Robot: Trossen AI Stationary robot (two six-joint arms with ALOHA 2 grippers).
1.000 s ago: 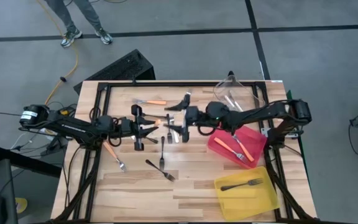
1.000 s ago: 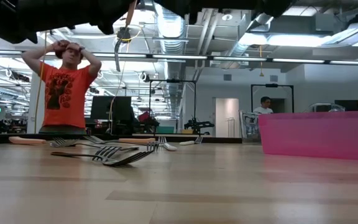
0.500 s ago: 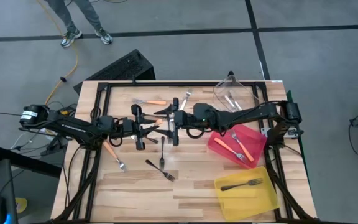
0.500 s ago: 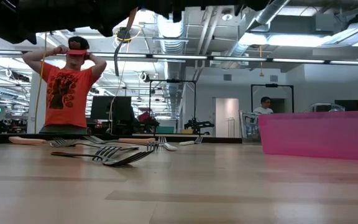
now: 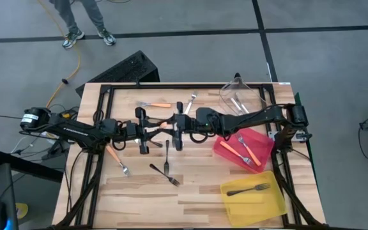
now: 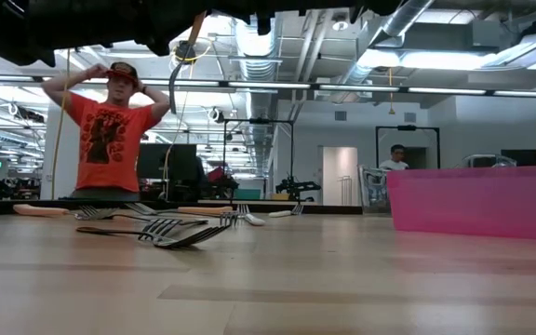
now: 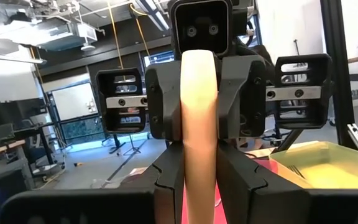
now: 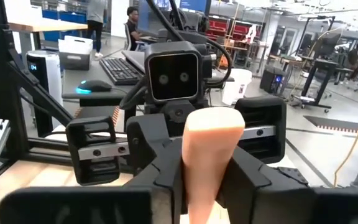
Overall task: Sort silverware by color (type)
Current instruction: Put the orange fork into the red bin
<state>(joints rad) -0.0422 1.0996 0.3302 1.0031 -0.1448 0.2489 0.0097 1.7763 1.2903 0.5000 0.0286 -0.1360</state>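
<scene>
Orange-handled fork (image 5: 165,124) is pinched from both sides right now: the left gripper (image 5: 155,130) and right gripper (image 5: 174,125) meet nose to nose above the middle of the wooden table (image 5: 197,191), both clamped on that handle, arms stretched flat toward each other. Nearer the front edge, black forks (image 5: 166,165) lie loose and a yellow bin (image 5: 275,203) holds one. Farther back sit the pink bin (image 5: 225,152), more orange forks (image 5: 155,104) and a clear bin (image 5: 260,96).
</scene>
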